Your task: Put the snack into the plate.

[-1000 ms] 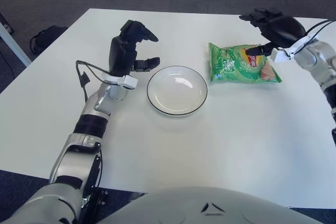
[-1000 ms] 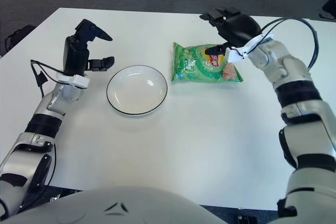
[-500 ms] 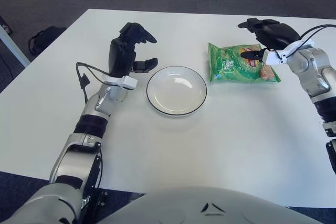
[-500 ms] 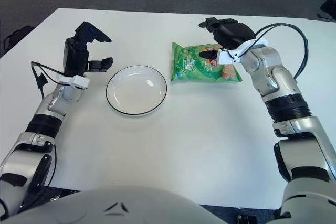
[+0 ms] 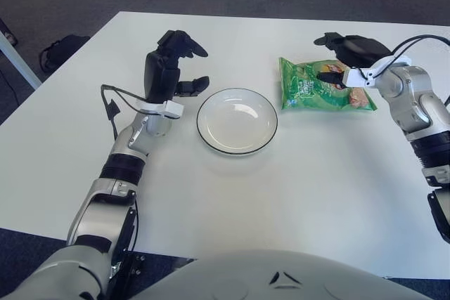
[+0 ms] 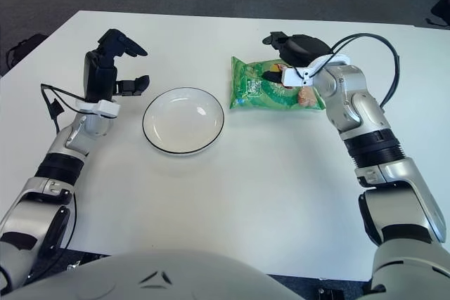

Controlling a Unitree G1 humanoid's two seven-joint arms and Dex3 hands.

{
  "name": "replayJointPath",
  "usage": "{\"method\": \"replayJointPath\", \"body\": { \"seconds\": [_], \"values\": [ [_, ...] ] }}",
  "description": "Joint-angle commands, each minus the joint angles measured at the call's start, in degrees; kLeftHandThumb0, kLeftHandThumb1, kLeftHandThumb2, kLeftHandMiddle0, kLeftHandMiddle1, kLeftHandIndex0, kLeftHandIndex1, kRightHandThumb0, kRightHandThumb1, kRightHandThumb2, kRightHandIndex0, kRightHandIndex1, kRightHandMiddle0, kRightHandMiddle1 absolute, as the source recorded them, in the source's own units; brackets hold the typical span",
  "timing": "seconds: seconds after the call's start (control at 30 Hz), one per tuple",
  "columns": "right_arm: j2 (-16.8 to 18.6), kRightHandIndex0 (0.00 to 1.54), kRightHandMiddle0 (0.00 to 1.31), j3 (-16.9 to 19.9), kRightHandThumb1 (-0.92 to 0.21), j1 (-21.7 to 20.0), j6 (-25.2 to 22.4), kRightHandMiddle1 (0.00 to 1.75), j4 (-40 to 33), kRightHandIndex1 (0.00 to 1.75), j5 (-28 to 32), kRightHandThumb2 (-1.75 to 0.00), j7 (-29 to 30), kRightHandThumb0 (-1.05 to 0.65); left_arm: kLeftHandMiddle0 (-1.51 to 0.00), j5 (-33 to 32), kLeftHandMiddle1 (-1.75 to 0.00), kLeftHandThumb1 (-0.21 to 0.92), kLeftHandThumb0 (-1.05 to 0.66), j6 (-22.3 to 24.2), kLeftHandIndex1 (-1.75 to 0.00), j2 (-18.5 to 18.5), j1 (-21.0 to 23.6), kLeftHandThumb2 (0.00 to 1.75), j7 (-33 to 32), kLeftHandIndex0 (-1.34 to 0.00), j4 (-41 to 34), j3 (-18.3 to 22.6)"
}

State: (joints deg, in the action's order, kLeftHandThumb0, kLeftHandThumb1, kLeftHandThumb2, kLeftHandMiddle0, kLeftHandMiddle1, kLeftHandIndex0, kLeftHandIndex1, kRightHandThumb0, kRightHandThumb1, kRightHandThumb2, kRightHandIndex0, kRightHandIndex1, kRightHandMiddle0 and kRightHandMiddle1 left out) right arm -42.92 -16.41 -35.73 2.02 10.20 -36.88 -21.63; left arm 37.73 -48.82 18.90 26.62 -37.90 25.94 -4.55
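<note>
1. The snack bag (image 6: 271,85) lies flat on the table (image 6: 267,187), just right of the empty plate (image 6: 183,120).
2. The right hand (image 6: 292,53) sits over the bag's top edge; its fingers are open and do not grip it yet.
3. The left hand (image 6: 105,68) is raised left of the plate, fingers loosely spread, holding nothing.

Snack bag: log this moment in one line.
snack bag: on table, beside plate | right hand: over bag | left hand: raised, idle

I look through two head cameras set side by side, both facing forward and down at the white desk (image 5: 281,187) from close above my chest. Both share nearly the whole desk; the right eye sits slightly further right.
</note>
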Motion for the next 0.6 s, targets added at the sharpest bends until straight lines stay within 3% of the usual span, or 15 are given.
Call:
{"method": "replayJointPath", "body": {
  "seconds": [0.0, 0.07, 0.3, 0.57],
  "values": [
    [0.56, 0.13, 0.00, -0.94, -0.92, 0.58, -0.98, 0.53, -0.50, 0.04, -0.71, -0.88, -2.75, -1.05, -0.56, 0.46, -1.75, 0.29, -0.01, 0.34, -1.68, 0.13, 0.30, 1.34, -0.81, -0.52, 0.07, 0.14],
    [1.00, 0.14, 0.00, -1.78, -0.92, 0.29, -1.90, 0.52, 0.07, 0.04, -1.52, -0.89, -4.09, -1.05, -0.54, 0.46, -1.75, 0.29, -0.01, 0.45, -1.71, -0.02, 0.15, 1.35, -1.09, -0.51, -0.17, 0.24],
    [3.20, 0.11, 0.00, -4.01, -0.92, -0.97, -4.35, 0.44, 3.38, 0.02, -4.04, -0.91, -5.71, -1.05, -0.66, 0.40, -1.75, 0.27, -0.01, 0.90, -1.58, -0.17, -0.72, 1.33, -2.59, -0.50, -1.09, 0.98],
    [4.40, 0.07, 0.00, -5.73, -0.92, -2.92, -3.23, 0.34, 8.81, 0.00, -3.56, -0.93, -7.85, -1.05, -0.66, 0.19, -1.75, 0.29, -0.01, 1.51, -1.64, -0.41, -2.94, 1.34, -5.35, -0.44, -3.67, 3.03]
  ]
}}
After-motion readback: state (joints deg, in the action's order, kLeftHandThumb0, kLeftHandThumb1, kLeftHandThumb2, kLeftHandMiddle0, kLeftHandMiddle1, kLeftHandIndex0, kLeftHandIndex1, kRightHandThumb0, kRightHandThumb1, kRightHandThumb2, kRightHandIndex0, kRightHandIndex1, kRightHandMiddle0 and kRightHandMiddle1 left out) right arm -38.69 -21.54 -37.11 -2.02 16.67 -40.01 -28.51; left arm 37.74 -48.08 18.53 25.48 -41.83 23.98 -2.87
